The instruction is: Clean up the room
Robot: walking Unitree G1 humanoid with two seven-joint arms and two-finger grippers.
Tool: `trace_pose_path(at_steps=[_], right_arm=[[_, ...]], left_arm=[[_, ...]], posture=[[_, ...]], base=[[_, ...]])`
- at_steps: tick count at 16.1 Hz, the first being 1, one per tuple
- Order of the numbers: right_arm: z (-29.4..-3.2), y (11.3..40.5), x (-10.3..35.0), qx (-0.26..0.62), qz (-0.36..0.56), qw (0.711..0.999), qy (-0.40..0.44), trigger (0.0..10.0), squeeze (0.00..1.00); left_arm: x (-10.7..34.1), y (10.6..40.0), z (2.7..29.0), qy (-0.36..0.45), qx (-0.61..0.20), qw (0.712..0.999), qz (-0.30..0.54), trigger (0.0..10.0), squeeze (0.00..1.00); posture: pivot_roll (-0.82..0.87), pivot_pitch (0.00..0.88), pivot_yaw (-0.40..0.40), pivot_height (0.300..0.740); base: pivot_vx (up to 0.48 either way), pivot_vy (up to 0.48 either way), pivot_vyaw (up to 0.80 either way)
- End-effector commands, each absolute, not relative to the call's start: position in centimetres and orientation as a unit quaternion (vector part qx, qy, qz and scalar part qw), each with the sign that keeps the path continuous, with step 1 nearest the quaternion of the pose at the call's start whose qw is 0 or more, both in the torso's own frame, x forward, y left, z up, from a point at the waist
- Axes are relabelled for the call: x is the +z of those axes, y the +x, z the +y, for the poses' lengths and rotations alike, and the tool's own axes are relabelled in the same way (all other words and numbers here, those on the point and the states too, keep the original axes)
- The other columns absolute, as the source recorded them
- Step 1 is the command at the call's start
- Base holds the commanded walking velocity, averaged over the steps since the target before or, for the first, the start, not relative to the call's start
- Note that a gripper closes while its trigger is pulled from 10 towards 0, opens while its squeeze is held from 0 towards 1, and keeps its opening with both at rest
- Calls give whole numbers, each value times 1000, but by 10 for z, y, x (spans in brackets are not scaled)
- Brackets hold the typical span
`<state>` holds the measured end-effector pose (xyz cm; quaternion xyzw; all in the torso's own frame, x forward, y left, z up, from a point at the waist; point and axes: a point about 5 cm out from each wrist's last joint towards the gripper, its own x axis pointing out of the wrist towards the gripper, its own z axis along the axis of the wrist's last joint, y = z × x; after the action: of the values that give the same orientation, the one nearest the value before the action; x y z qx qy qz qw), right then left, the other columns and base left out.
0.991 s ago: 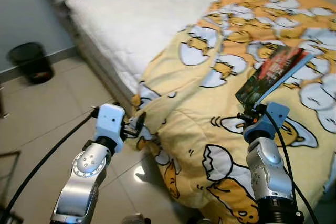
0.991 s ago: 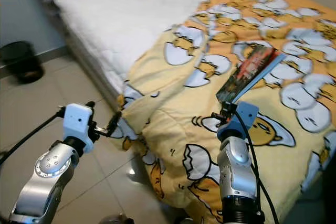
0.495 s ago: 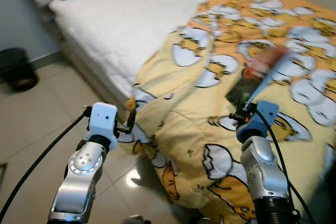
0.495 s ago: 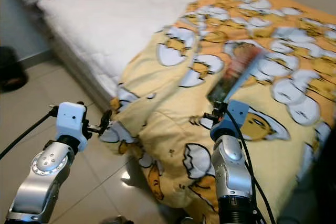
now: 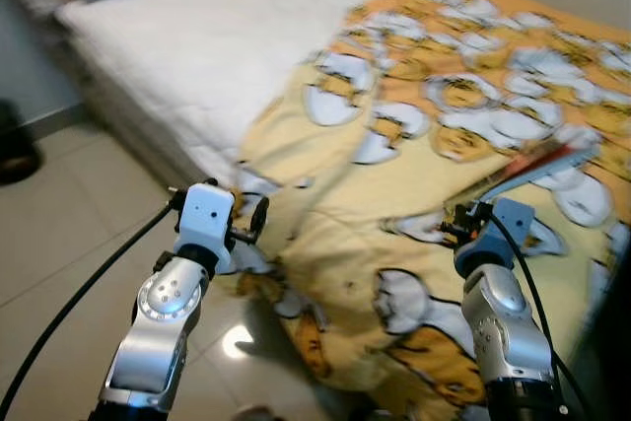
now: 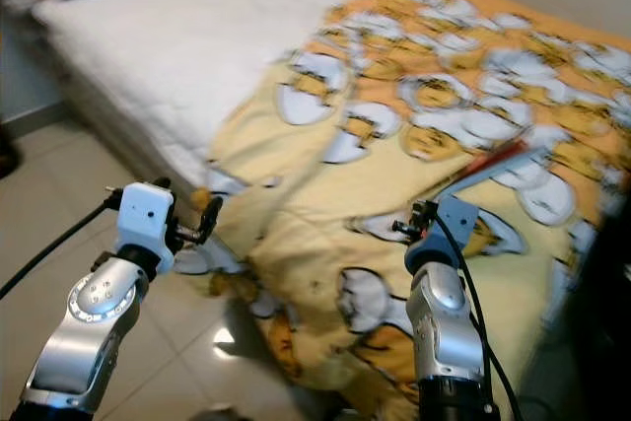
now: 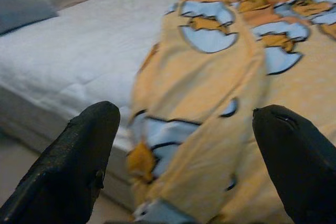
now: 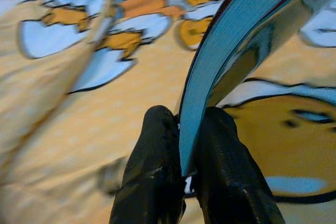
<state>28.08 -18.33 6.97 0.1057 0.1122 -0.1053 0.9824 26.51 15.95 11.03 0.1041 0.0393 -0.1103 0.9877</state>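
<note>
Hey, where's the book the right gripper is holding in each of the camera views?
Left eye view: book at right, above the right gripper.
Right eye view: right of centre.
Right wrist view: its blue edge pinched between the fingers.
Left wrist view: book not in it.
Shared landmark: the yellow egg-print blanket.

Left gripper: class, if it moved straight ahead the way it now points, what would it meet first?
Most likely the yellow blanket hanging over the bed's edge; it lies straight ahead between the left gripper's open fingers, though depth is unclear.

A rumpled yellow egg-print quilt (image 5: 394,244) drapes over the white mattress's (image 5: 187,56) near corner; bare tiled floor (image 5: 59,244) lies open alongside its edge.
</note>
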Motion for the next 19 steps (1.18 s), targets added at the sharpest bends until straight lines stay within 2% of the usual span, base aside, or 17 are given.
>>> trace_pose_path(at_steps=[1, 3, 6, 10, 19], right_arm=[[-178, 286, 83, -89, 89, 987, 101, 10000, 0], [-178, 286, 82, -88, 91, 987, 101, 10000, 0], [-177, 286, 82, -87, 94, 986, 102, 10000, 0], [-175, 287, 83, -88, 96, 986, 103, 10000, 0], [-176, 289, 82, -93, 99, 985, 105, 10000, 0]], left_arm=[[111, 266, 162, 109, -109, 987, 37, 10000, 0], [112, 266, 164, 111, -108, 987, 38, 10000, 0], [113, 266, 166, 111, -106, 987, 38, 10000, 0], [114, 266, 169, 116, -106, 987, 39, 10000, 0], [120, 272, 174, 122, -105, 986, 36, 10000, 0]], posture=[[158, 0, -6, 740], [160, 0, -7, 740], [163, 0, -7, 740], [168, 0, -5, 740], [191, 0, -4, 740]], base=[[0, 326, -800], [0, 326, -800], [0, 326, 0], [0, 329, -800], [0, 336, 0]])
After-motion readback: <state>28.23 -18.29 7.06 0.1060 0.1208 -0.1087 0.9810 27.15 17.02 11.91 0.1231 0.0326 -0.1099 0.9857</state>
